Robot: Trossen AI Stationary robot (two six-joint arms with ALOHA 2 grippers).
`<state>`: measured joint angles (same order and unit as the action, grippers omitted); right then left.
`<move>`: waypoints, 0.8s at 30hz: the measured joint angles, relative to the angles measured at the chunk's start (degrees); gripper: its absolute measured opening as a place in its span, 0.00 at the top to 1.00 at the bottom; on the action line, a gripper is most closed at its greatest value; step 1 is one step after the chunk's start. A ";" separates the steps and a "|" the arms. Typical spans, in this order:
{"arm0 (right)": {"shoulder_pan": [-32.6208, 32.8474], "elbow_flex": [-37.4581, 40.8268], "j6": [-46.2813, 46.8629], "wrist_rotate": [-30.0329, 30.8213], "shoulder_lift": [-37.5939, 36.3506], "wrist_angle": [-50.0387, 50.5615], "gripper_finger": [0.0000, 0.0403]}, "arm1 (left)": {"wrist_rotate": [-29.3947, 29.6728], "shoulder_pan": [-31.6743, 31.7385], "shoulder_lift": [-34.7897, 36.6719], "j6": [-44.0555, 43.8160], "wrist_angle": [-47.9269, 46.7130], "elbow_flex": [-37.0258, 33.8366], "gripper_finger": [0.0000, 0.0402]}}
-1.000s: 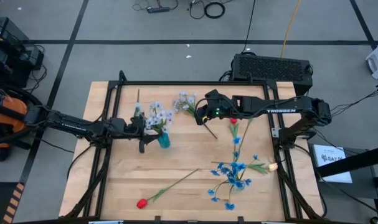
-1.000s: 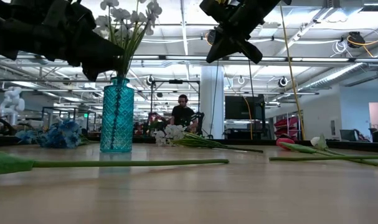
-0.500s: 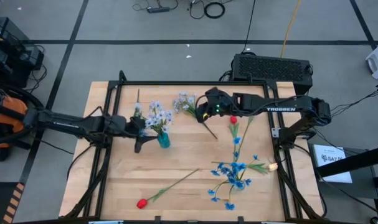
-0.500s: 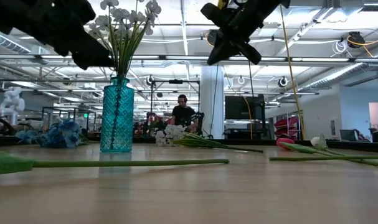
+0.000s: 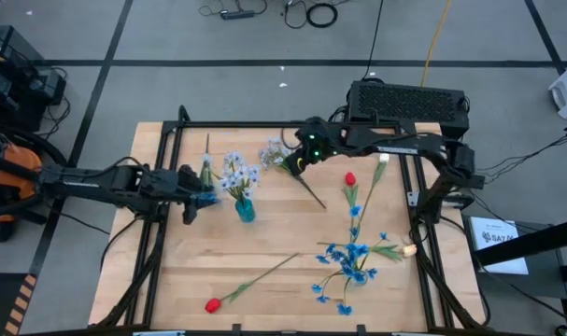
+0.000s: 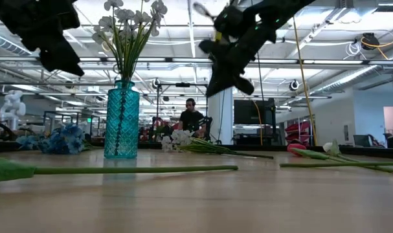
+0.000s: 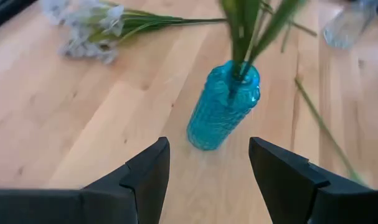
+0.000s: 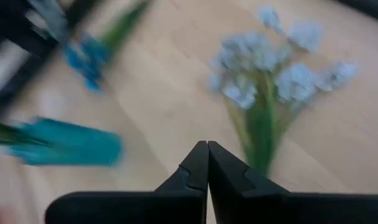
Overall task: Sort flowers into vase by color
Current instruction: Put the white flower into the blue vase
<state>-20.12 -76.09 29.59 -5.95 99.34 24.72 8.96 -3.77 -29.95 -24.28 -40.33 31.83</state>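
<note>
A teal glass vase (image 5: 245, 211) stands on the table's left half and holds pale blue-white flowers (image 5: 234, 172). My left gripper (image 7: 204, 168) is open and hovers left of the vase (image 7: 223, 106), apart from it. My right gripper (image 8: 207, 167) is shut and empty. It hangs above the table just right of a pale blue-white spray (image 5: 277, 152) that lies flat near the far edge. Two red tulips (image 5: 350, 179) (image 5: 211, 304), bright blue sprays (image 5: 348, 266) and a cream bud (image 5: 409, 249) also lie on the wood.
A long green stem (image 6: 131, 170) lies across the near part of the table. A thin stem with a pale bud (image 5: 206, 159) lies left of the vase, near the far edge. A black box (image 5: 409, 98) sits beyond the far edge. A person (image 6: 190, 118) sits far back in the room.
My left gripper has drawn back from the vase toward the table's left edge. My right gripper has swung toward the far edge and the pale spray, and has come down somewhat. The flowers and the vase have stayed put.
</note>
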 joint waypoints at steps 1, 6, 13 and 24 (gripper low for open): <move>-0.25 -1.63 -1.86 0.04 1.77 1.75 1.00 | 0.41 0.00 0.99 -1.68 -1.13 0.00 0.44; -1.52 -9.69 -8.57 0.10 9.64 11.40 0.99 | 2.93 0.00 4.44 -8.28 -5.28 0.00 0.44; -1.61 -11.52 -10.93 0.05 14.78 16.44 0.86 | 6.25 0.01 4.89 -9.93 -7.00 0.00 0.44; -1.00 -11.48 -15.57 6.49 17.11 14.32 0.54 | 10.16 0.00 4.85 -11.36 -7.00 0.00 0.44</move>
<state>-21.12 -87.57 14.02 0.54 116.45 39.04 19.12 -3.77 -25.10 -35.65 -47.33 31.83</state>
